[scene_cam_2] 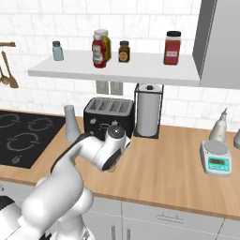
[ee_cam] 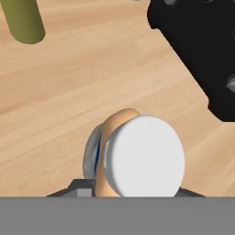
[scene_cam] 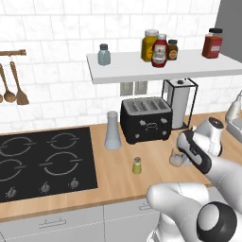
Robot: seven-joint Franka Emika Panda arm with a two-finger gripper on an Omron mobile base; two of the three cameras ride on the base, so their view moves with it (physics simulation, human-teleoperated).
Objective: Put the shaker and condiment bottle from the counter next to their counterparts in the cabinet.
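The condiment bottle (ee_cam: 137, 158) stands upright on the bench (scene_cam: 123, 182), just in front of the toaster (scene_cam: 145, 119). In the hand view its pale cap faces straight up at the camera, so its long axis runs in line with the claw (ee_cam: 133, 195), which sits directly over it. The claw appears pinched on the bottle's sides (fingertips mostly hidden). The shaker (scene_cam: 137, 165) stands apart, nearer the hob (scene_cam: 42, 163). Judgement: a straight lift toward the cabinet (scene_cam: 160, 68) comes next.

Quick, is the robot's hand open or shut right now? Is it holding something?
Gripper: closed around the condiment bottle, which is still standing on the counter.
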